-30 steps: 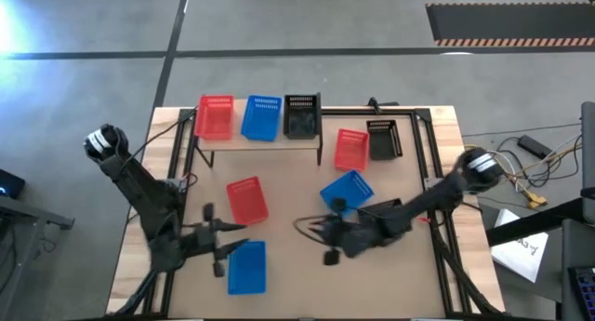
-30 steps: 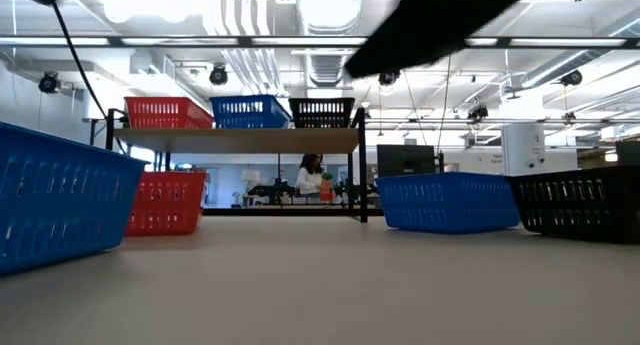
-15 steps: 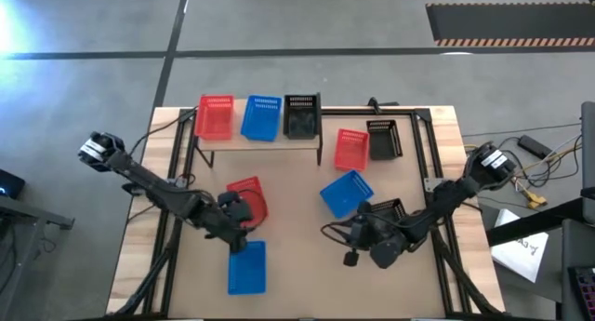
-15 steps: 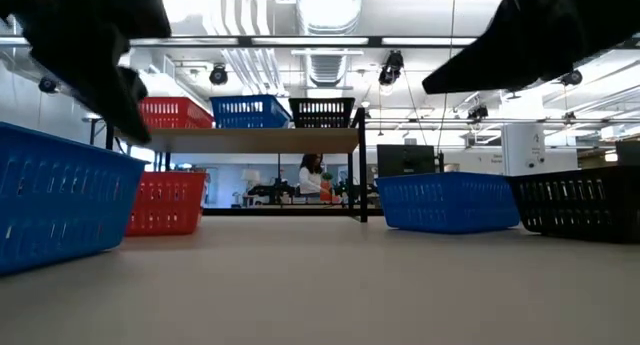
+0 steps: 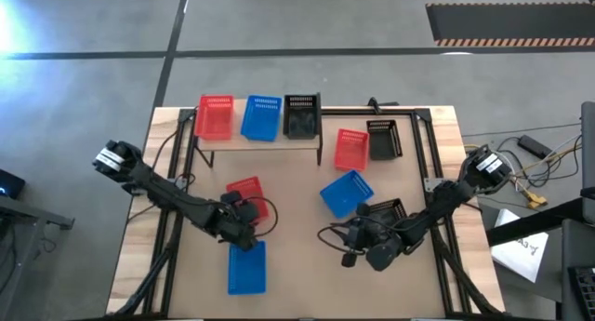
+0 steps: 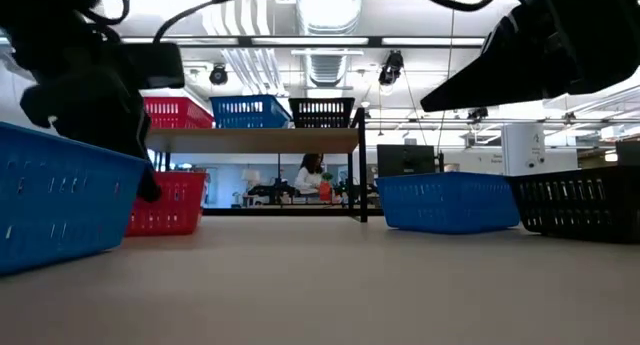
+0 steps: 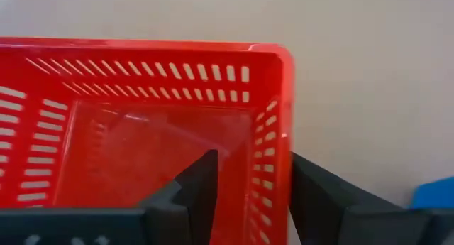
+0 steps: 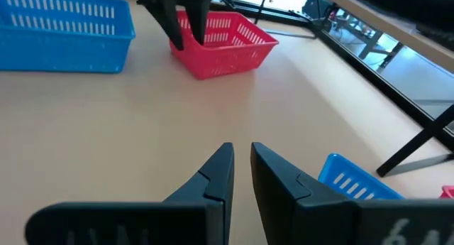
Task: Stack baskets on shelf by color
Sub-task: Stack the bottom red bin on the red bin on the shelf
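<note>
On the shelf [image 5: 256, 140] stand a red basket [image 5: 216, 116], a blue one [image 5: 262, 117] and a black one [image 5: 301, 114]. My left gripper [image 5: 244, 217] is open over the red basket [image 5: 246, 193] at mid table. One finger is inside its near wall [image 7: 273, 167] and one outside. My right gripper [image 5: 342, 247] hovers over bare table, fingers shut to a narrow slit [image 8: 241, 151], holding nothing. On the table rest a blue basket [image 5: 246, 267], a blue one [image 5: 347, 193], a black one [image 5: 386, 212] under my right arm, a red one [image 5: 351, 149] and a black one [image 5: 384, 139]. My left gripper stands astride the red basket's near wall [image 7: 273, 131], close to its right corner, coming slanting down from the table's left. The outer finger [image 7: 316, 195] lies close against the wall; whether it touches, I cannot tell. The basket sits flat on the table.
Black frame rails [image 5: 423, 163] run along the table's sides and far edge. Cables lie by my right gripper [image 5: 325, 235] and on the floor to the right. Bare tabletop [image 5: 297, 265] lies between the grippers. A person [image 6: 305, 173] sits far behind the shelf.
My left gripper has swung from beside the near blue basket toward the far side and right, turned, and come down onto the mid-table red basket's near wall. My right gripper has drawn back toward the table's right and near edge. No basket has moved.
</note>
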Robot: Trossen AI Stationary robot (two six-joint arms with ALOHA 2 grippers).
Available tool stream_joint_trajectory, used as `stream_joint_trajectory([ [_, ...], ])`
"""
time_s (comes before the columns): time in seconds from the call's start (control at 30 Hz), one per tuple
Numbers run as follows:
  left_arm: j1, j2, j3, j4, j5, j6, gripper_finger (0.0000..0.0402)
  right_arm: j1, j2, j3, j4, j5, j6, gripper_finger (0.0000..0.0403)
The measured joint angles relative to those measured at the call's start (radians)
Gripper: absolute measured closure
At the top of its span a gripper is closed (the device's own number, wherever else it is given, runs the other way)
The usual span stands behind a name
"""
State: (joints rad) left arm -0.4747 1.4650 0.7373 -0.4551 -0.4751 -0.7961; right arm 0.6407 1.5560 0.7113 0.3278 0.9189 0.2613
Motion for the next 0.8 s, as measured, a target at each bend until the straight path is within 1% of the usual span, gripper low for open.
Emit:
stream_joint_trajectory([
  [0.07,0.015,0.004,0.004,-0.005,-0.002,0.043,0.028,0.0,0.0,0.0,0.0,0.0,-0.002,0.036],
  [0.13,0.031,-0.004,0.01,-0.003,0.0,0.08,0.0302,0.0,0.0,0.0,0.0,0.0,-0.003,0.036],
  [0.3,0.054,-0.053,0.011,-0.007,0.105,0.194,0.0384,0.0,0.0,0.0,0.0,0.0,-0.001,0.036],
  [0.33,0.054,-0.066,0.011,-0.016,0.114,0.203,0.0392,0.0,0.0,0.0,0.0,0.0,-0.001,0.036],
  [0.47,0.024,-0.134,0.042,-0.109,0.16,0.208,0.0397,0.0,0.0,0.0,-0.001,-0.001,-0.001,0.036],
  [0.6,-0.038,-0.213,0.13,-0.255,0.163,0.2,0.0399,0.0,0.0,0.0,-0.001,-0.001,-0.004,0.036],
  [0.67,-0.068,-0.253,0.191,-0.3,0.138,0.202,0.04,0.0,0.0,0.0,0.0,-0.001,-0.012,0.036],
  [0.73,-0.099,-0.292,0.261,-0.353,0.087,0.221,0.04,0.0,0.0,0.0,0.0,-0.001,-0.013,0.036],
  [0.8,-0.126,-0.327,0.332,-0.381,0.019,0.294,0.04,0.0,0.0,0.0,0.0,-0.001,-0.012,0.036],
])
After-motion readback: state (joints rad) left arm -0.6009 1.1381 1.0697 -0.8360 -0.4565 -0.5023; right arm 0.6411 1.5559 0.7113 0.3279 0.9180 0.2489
